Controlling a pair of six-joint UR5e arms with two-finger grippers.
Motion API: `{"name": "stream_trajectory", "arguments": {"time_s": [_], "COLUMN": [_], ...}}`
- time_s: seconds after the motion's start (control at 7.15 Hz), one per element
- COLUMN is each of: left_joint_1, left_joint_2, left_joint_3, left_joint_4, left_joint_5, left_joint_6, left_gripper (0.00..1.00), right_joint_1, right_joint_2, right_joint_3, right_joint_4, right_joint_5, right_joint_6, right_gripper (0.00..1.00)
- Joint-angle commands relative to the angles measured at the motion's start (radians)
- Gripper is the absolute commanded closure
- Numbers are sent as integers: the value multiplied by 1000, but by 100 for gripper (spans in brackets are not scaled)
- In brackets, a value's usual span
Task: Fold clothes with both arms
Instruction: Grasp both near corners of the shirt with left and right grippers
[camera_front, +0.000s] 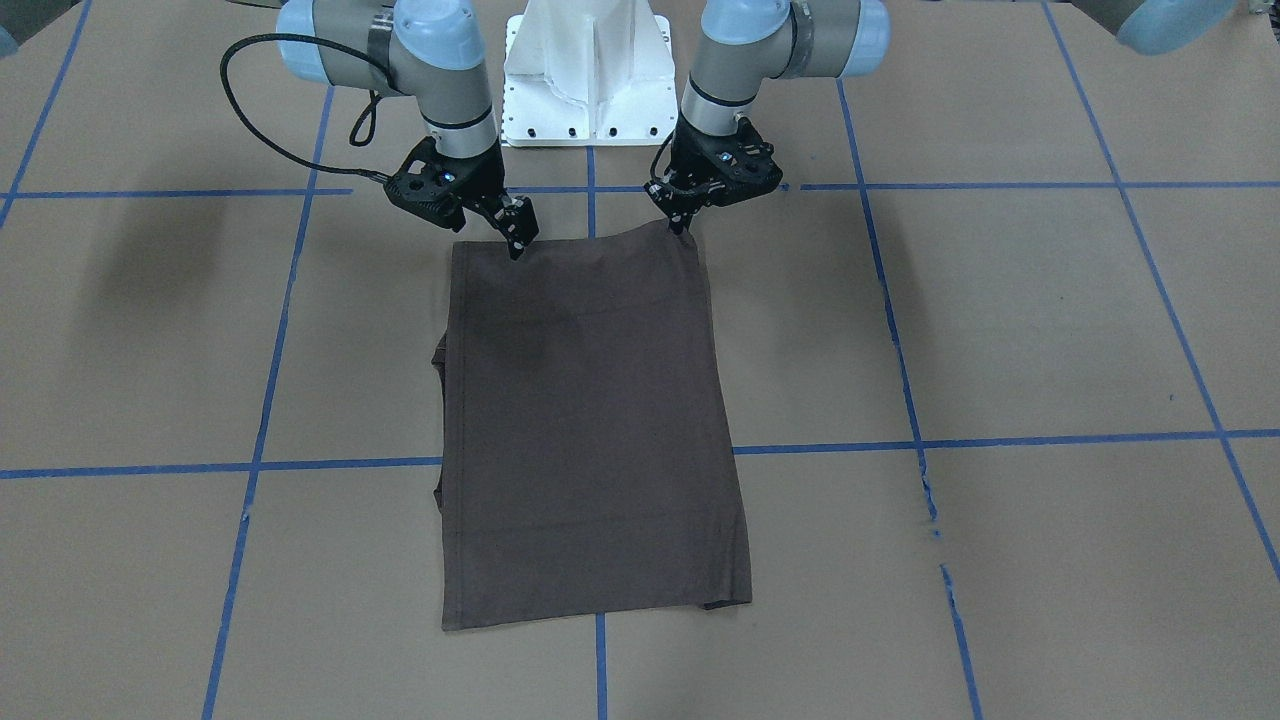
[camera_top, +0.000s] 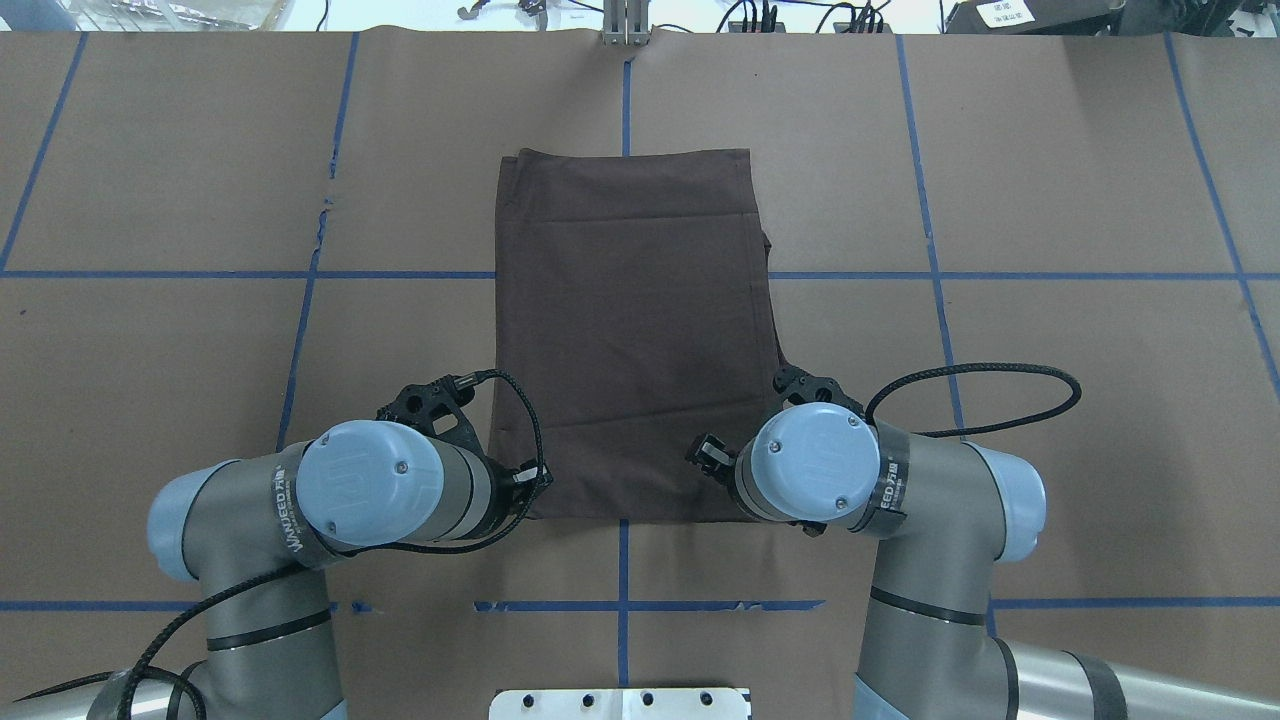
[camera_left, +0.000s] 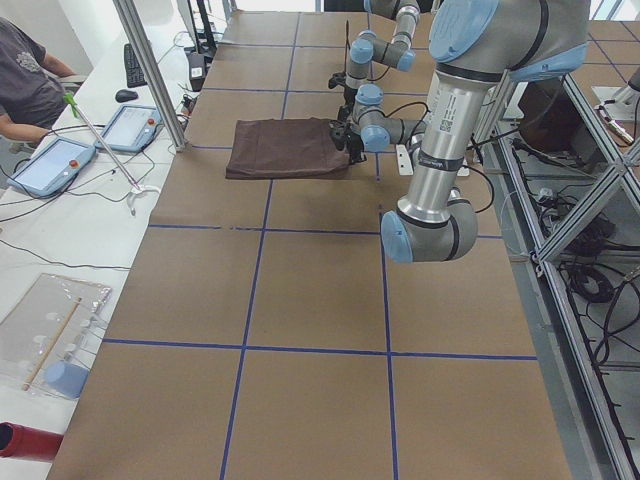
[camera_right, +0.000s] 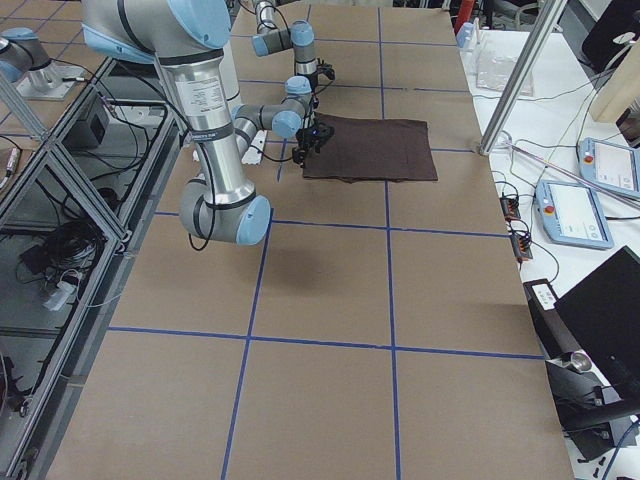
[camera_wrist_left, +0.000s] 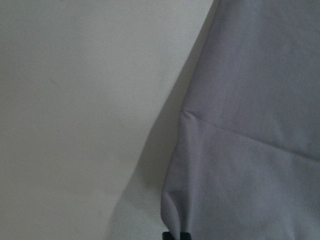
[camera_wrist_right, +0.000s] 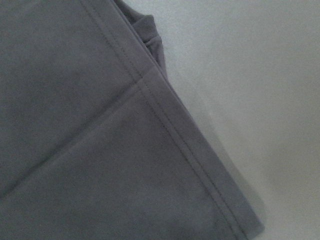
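As things stand just in front of the white pedestal (camera_front: 590, 70), we're right at the grab for the cross fold. Closest to the robot, the left gripper (camera_front: 686, 228) is down on its near corner of the T-shirt (camera_front: 590, 420), pinched together on the cloth. That corner peaks up off the desk (camera_front: 1000, 330), and the left wrist view shows fabric puckering into the fingertip with a shadow under the edge. Along the same near edge, the right gripper (camera_front: 517, 236) sits on the border a little inside its own corner. It is still wide open, with no cloth caught in it yet. The right wrist view only gives a flat stitched edge with no finger in shot.

Moving out from there, the shirt lies as a long narrow panel, sides already turned in. A bit of what looks like tucked sleeve (camera_front: 438, 360) pokes out on the robot's right side. The panel runs straight away from the robot, crosses the blue tape line (camera_front: 340, 463), and ends square at the far edge, lying flat.

So my read: the lengthwise folds are done and the end-over-end fold is just starting. The next move asks for the right gripper to close, then both corners to rise together, level, with the edge kept taut between them. Then they travel out over the panel and come down lined up on the far edge. The worry is the right side: if that grip is shallow, the corner slips and the fold lands skewed
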Motion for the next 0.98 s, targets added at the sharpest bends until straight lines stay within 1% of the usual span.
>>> {"name": "stream_trajectory", "arguments": {"time_s": [0.0,0.42,0.84], "left_joint_1": [0,0,-1], "left_joint_2": [-2,-7,-7], "left_joint_3": [-3,-6,-6], "left_joint_4": [2,5,6], "left_joint_5": [0,1,1], "left_joint_6": [0,0,0], "left_gripper": [100,100,100], "right_joint_1": [10,10,-10], "right_joint_2": [18,-22,-37], "right_joint_3": [-46,-32,-38], "right_joint_4": [4,6,6], "right_joint_5": [0,1,0], "right_joint_6": [-12,-2,0], "right_gripper": [0,0,0]}}
